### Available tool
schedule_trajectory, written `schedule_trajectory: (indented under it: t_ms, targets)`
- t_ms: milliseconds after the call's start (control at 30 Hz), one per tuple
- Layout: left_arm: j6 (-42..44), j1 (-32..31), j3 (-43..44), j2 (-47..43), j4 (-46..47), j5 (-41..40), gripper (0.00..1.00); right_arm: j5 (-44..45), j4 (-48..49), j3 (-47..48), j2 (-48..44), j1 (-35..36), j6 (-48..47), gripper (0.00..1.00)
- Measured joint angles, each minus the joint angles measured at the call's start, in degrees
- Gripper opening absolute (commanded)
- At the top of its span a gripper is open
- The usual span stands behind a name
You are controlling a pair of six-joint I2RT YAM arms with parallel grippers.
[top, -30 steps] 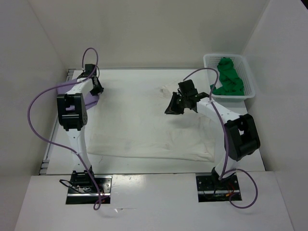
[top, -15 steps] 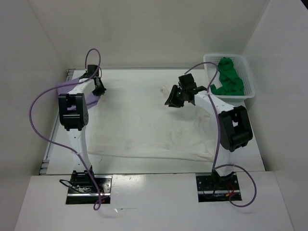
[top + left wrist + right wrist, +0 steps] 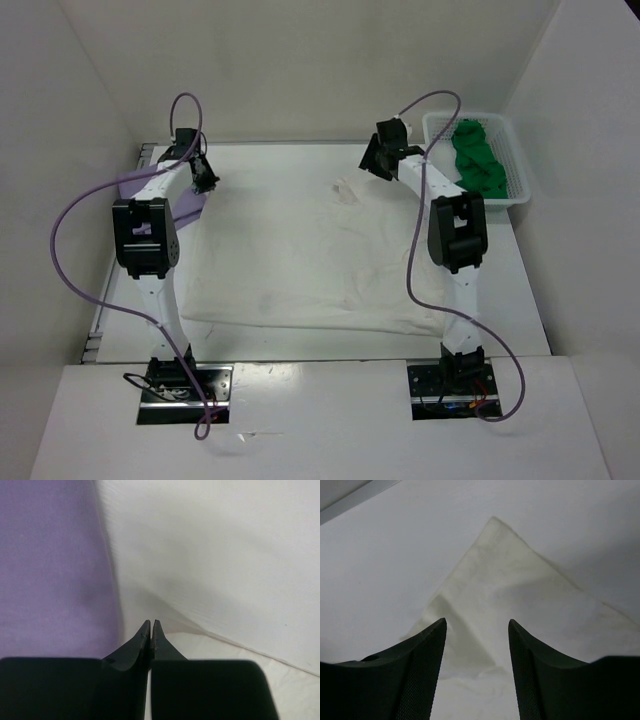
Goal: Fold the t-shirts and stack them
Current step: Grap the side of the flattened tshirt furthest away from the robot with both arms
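Note:
The cream t-shirt [image 3: 300, 250] lies spread flat over most of the table. My left gripper [image 3: 205, 178] is at its far left corner, beside the lavender t-shirt [image 3: 135, 190]. In the left wrist view the left gripper [image 3: 151, 625] is shut, and a ridge of cream cloth [image 3: 225, 555] runs up to the tips, with lavender cloth [image 3: 50, 570] on the left. My right gripper [image 3: 372, 160] stands open at the far right, above a pointed corner of the cream t-shirt [image 3: 505, 570]. Nothing sits between the right gripper [image 3: 476, 622] fingers. The green t-shirt [image 3: 478, 165] lies bunched in the basket.
A white mesh basket [image 3: 520, 165] stands at the back right corner of the table. White walls close in the back and both sides. Purple cables loop above both arms.
The right gripper let go of the cream cloth, opened wide and moved toward the back of the table. The left gripper shut at the cream t-shirt's far left corner.

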Motion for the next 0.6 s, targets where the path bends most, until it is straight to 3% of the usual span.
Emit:
schedule_trajectory:
  t_ms: [133, 367, 467, 600]
  targets:
    - [-0.8, 0.0, -0.2, -0.5, 0.4, 1.1, 0.0, 3.1, -3.0, 12.7, 10.1, 0.0, -1.7, 0.62]
    - [-1.0, -0.3, -1.0, -0.5, 0.6, 3.0, 0.0, 8.5, -12.0, 46.7, 31.5, 0.2, -4.6, 0.6]
    - [-1.1, -0.4, -1.0, -0.5, 0.6, 3.3, 0.0, 9.0, -14.0, 48.0, 32.9, 0.2, -5.3, 0.54]
    - [-1.1, -0.4, -1.0, -0.5, 0.6, 3.6, 0.0, 8.8, -15.0, 48.7, 33.7, 0.2, -5.9, 0.54]
